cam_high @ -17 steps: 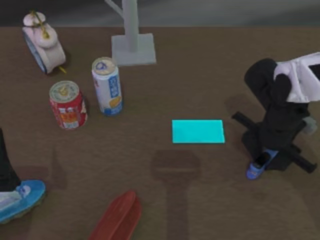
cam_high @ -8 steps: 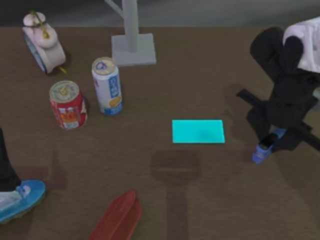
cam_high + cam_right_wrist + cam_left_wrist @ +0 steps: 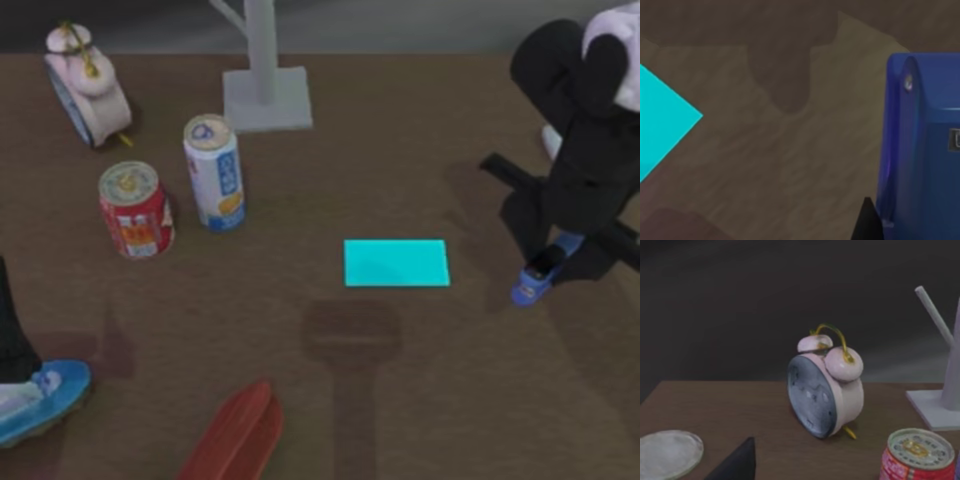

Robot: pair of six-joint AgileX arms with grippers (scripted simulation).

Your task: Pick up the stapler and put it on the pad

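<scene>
The stapler [image 3: 541,275] hangs clamped in the right gripper [image 3: 552,262], lifted off the table [image 3: 400,380] to the right of the pad [image 3: 396,262] and clear of it. The right wrist view shows its blue body [image 3: 925,145] close up, a pad corner [image 3: 665,120] beyond. The left arm [image 3: 12,330] sits parked at the near left edge; whether its fingers are spread or closed cannot be told.
</scene>
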